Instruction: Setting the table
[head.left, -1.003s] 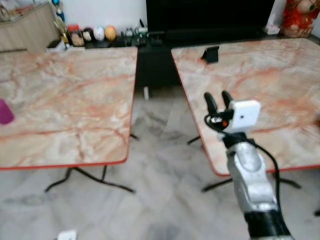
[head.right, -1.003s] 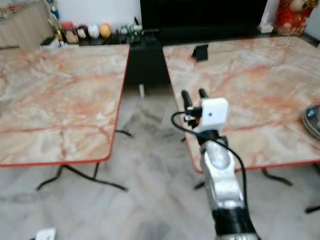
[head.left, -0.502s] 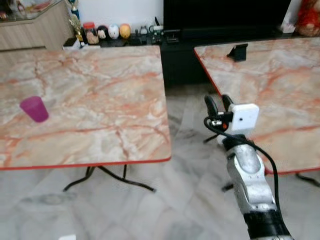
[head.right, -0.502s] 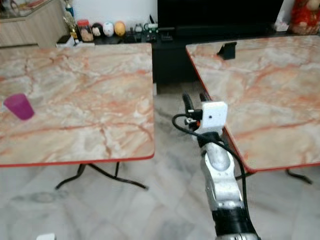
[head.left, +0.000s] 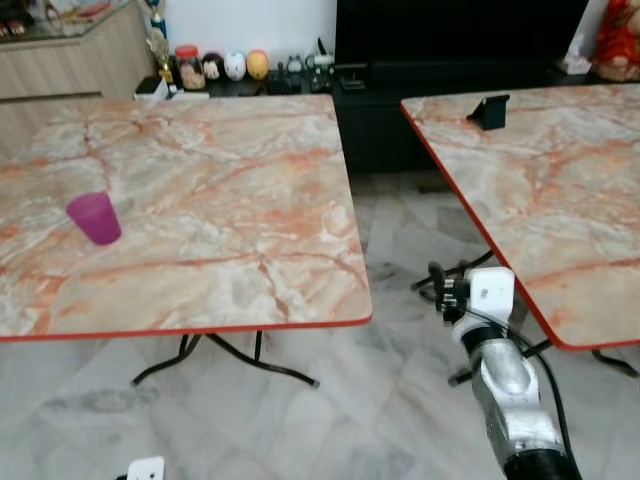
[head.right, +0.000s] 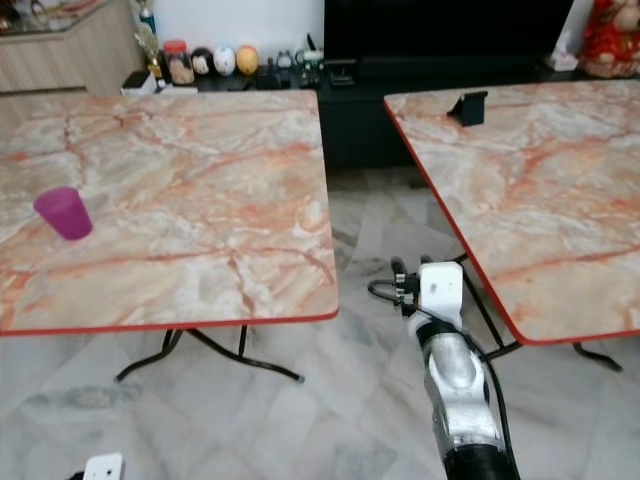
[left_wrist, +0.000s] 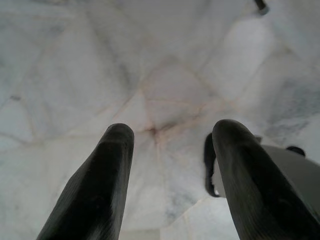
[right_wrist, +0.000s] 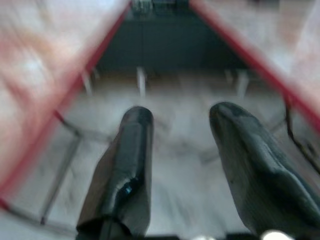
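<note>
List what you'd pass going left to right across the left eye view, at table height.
Small purple plastic cup → left marble-patterned table with red edging → right end effector → right marble-patterned table with red edging

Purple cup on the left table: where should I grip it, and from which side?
Grip the purple cup around its side wall, just below the rim. It stands upright, mouth up, widening upward, with bare left table all round, so a level approach from the near edge probably suits.

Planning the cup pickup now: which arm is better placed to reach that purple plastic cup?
Left, likely. The purple plastic cup stands on the left marble table, while the right gripper is low in the gap between tables, farther off.
</note>
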